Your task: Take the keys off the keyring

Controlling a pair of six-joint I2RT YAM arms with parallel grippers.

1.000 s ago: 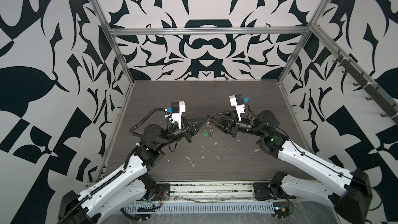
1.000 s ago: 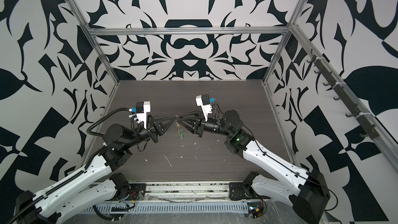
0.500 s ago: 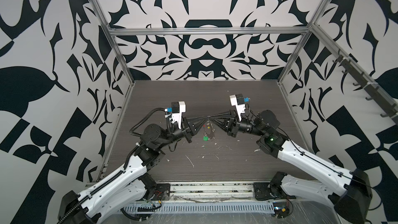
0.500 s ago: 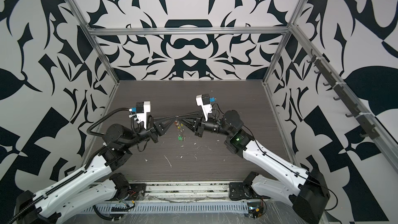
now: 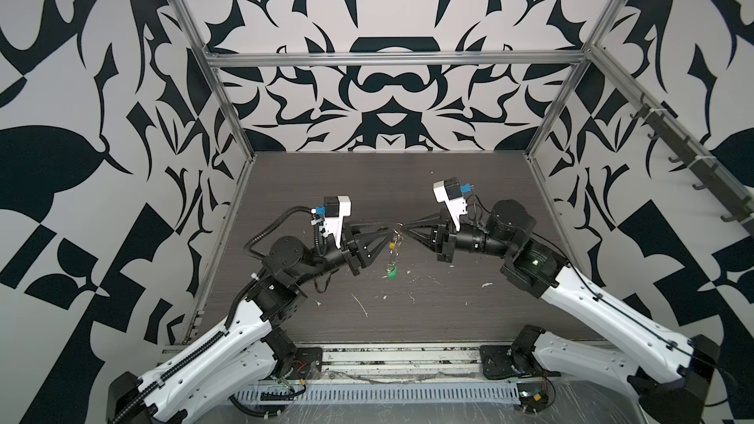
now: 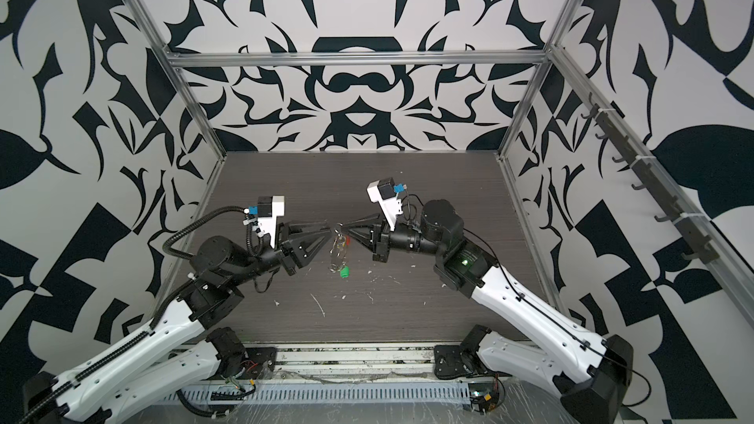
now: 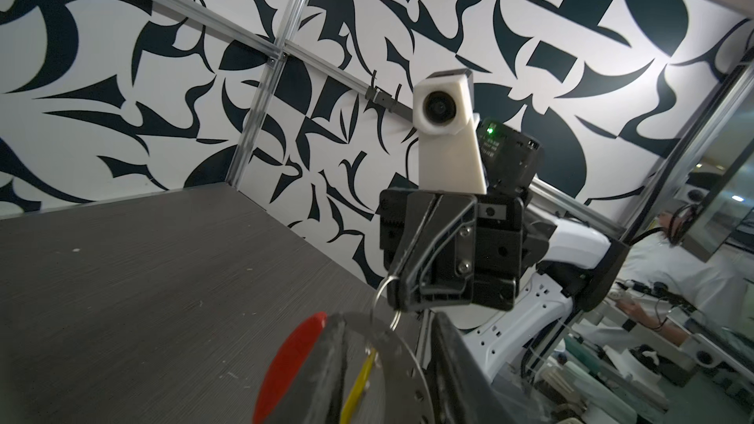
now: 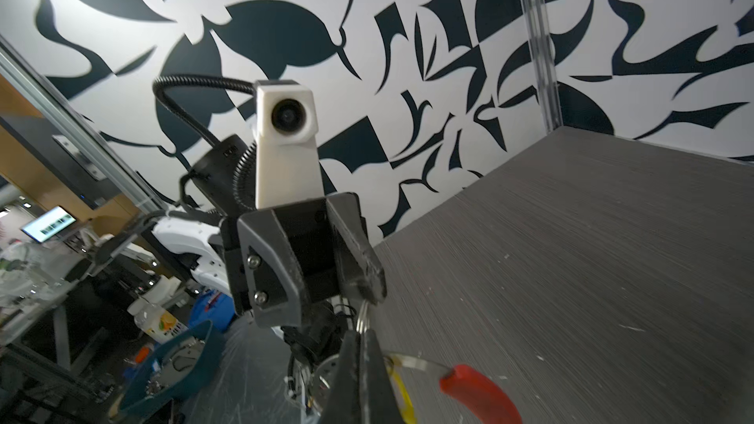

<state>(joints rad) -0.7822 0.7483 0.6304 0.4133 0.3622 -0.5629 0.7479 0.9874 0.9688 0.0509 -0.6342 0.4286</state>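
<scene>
Dangling from the clamped right claw (image 5: 404, 231), the keyring (image 8: 475, 393) holds the yellow key (image 5: 391, 243); green key (image 5: 391, 271) still hangs there too; left claw (image 5: 386, 234) apart.

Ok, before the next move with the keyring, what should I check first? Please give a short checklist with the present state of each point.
1. Right gripper shut on the keyring: ok.
2. Left gripper open: ok.
3. Left gripper clear of the keyring: cannot tell, one fingertip sits very near it.
4. Yellow key off the keyring: not ok, it seems to hang there.
5. Green key off the keyring: not ok, it still hangs there too.
</scene>
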